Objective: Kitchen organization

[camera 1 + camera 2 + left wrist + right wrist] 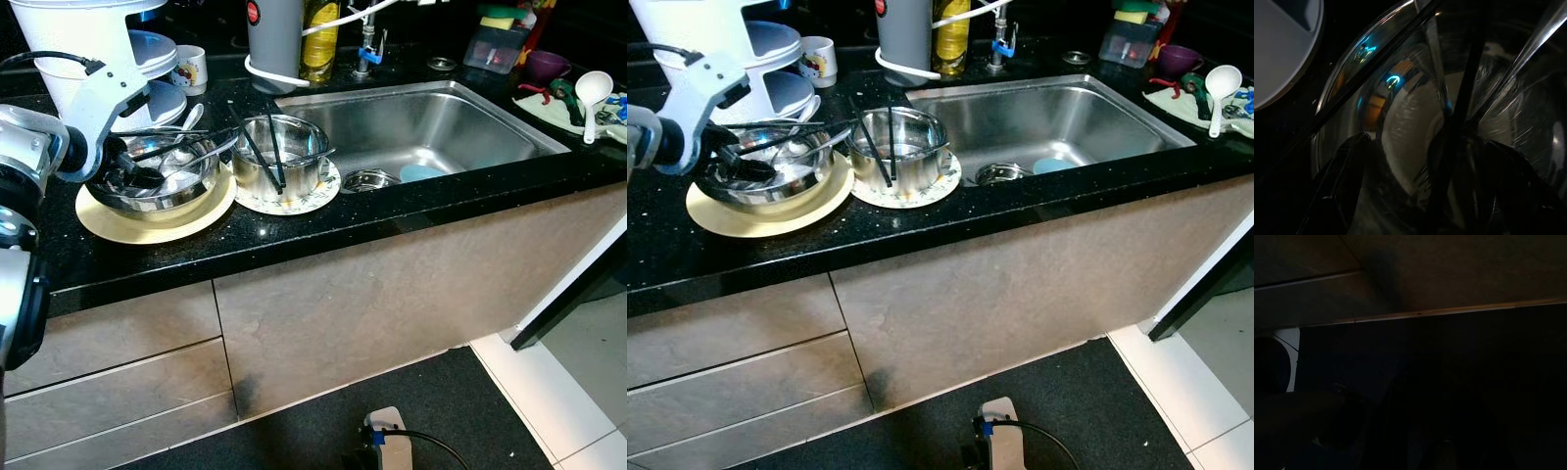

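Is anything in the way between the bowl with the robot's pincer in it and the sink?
Yes. The left pincer is inside the bowl on the yellow plate. Between that bowl and the sink stands a steel pot holding black chopsticks, on a patterned plate.

steel bowl (157, 181) holding utensils on cream plate (147, 223), steel pot (279, 152) with chopsticks beside

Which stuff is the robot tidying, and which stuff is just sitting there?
Being tidied:
left gripper inside the steel bowl
yellow plate under it
steel pot holding black chopsticks

Just sitting there:
mug
white ladle
purple bowl
sink
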Robot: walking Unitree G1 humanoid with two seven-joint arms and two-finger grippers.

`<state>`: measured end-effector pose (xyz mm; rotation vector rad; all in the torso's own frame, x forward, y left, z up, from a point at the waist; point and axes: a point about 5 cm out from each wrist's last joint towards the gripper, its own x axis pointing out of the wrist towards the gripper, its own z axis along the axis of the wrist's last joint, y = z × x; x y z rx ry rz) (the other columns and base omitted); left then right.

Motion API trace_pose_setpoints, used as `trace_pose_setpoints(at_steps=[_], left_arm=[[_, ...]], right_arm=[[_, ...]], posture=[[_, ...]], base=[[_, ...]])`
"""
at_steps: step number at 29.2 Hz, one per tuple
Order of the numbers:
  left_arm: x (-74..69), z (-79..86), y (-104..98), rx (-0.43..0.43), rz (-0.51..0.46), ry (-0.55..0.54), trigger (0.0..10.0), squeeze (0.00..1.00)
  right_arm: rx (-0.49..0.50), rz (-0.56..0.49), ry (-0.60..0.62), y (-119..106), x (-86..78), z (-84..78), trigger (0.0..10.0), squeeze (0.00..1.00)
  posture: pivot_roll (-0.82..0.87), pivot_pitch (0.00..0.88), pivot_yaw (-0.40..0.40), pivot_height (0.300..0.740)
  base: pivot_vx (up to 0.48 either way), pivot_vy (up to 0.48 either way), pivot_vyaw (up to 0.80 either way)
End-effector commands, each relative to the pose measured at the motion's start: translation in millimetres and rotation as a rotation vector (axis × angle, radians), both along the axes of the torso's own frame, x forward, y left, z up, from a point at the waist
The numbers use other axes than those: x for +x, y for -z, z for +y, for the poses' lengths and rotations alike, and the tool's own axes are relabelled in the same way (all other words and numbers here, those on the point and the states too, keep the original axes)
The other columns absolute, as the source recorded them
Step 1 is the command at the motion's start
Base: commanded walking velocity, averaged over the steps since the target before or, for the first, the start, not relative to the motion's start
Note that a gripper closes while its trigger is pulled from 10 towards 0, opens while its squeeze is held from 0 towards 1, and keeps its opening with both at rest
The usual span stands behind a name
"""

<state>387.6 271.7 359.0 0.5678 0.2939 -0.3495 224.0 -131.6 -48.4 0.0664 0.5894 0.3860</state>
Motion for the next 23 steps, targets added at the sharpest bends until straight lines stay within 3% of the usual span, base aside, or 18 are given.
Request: trace_pose_setpoints(at_steps=[1,3,4,5,6,7,8,23], left_arm=[[1.1,-2.5,1.4,0.007,0.012,0.008,10.0,0.0],[1.4,-3.5,2.3,0.004,0.017,0.015,10.0,0.0],[1.8,-4.8,2.9,-0.001,0.019,0.02,8.3,0.0],[2.2,-6.3,3.4,-0.005,0.023,0.028,4.0,0.0],[2.6,-7.4,3.8,-0.008,0.024,0.032,1.6,0.0],[2.9,-8.2,4.0,-0.01,0.025,0.035,0.5,0.0],[3.6,-9.9,4.7,-0.012,0.027,0.039,0.0,0.0],[4.3,-12.7,1.8,0.002,0.019,0.048,0.0,0.0]], right_arm=[[-0.003,0.027,0.007,4.6,-6.6,-1.6,10.0,0.0],[-0.003,0.027,0.009,4.8,-7.0,-1.9,10.0,0.0],[-0.003,0.028,0.011,5.1,-7.4,-2.2,10.0,0.0],[-0.003,0.029,0.013,5.4,-8.0,-2.2,10.0,0.0],[-0.002,0.029,0.014,5.6,-8.4,-2.1,10.0,0.0],[-0.002,0.03,0.014,5.8,-8.7,-2.0,10.0,0.0],[-0.002,0.03,0.017,5.9,-8.8,-2.0,10.0,0.0],[-0.004,0.031,0.03,5.7,-8.0,-4.3,10.0,0.0]], posture=[[0.04,0.183,-0.021,0.74],[0.04,0.183,-0.016,0.74],[0.04,0.183,-0.016,0.74],[0.04,0.185,-0.013,0.74],[0.04,0.185,-0.013,0.74],[0.04,0.185,-0.012,0.74],[0.04,0.185,-0.012,0.74],[0.04,0.188,-0.007,0.74]], base=[[0.0,0.0,0.0],[0.0,0.0,0.0],[0.0,0.0,0.0],[0.0,0.0,0.0],[0.0,0.0,0.0],[0.0,0.0,0.0],[0.0,0.0,0.0],[0.0,0.0,0.0]])
